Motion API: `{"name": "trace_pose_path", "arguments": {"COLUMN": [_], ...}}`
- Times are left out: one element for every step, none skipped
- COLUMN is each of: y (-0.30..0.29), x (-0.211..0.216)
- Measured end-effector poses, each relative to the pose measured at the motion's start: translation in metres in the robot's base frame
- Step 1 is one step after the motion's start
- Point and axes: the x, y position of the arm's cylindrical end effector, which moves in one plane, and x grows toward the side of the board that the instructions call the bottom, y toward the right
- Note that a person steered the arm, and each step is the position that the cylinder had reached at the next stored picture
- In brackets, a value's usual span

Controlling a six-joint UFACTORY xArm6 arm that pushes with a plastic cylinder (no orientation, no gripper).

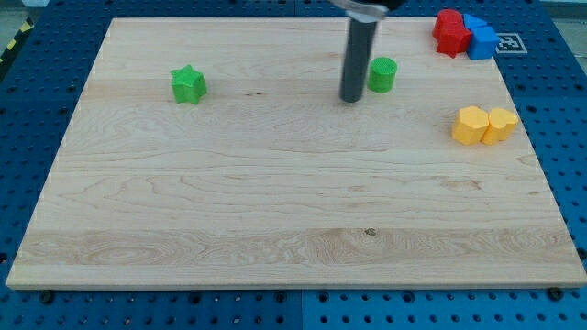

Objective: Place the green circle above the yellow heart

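The green circle (382, 74) sits on the wooden board near the view's top, right of centre. My tip (350, 98) is just to its left, touching or nearly touching it. The yellow heart (502, 124) lies at the view's right, pressed against a yellow hexagon-like block (470, 126) on its left. The green circle is up and to the left of the yellow pair.
A green star (188, 85) lies at the view's upper left. Red blocks (449, 32) and blue blocks (480, 39) are clustered at the board's top right corner. The board's (275, 211) edges drop to a blue perforated table.
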Motion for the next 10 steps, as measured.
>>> {"name": "trace_pose_path", "arguments": {"y": [-0.014,0.034,0.115,0.14,0.129,0.119,0.109,0.134,0.149,0.124], "x": [-0.039,-0.051,-0.018,-0.012,-0.012,-0.008,0.003,0.02,0.027,0.016]}}
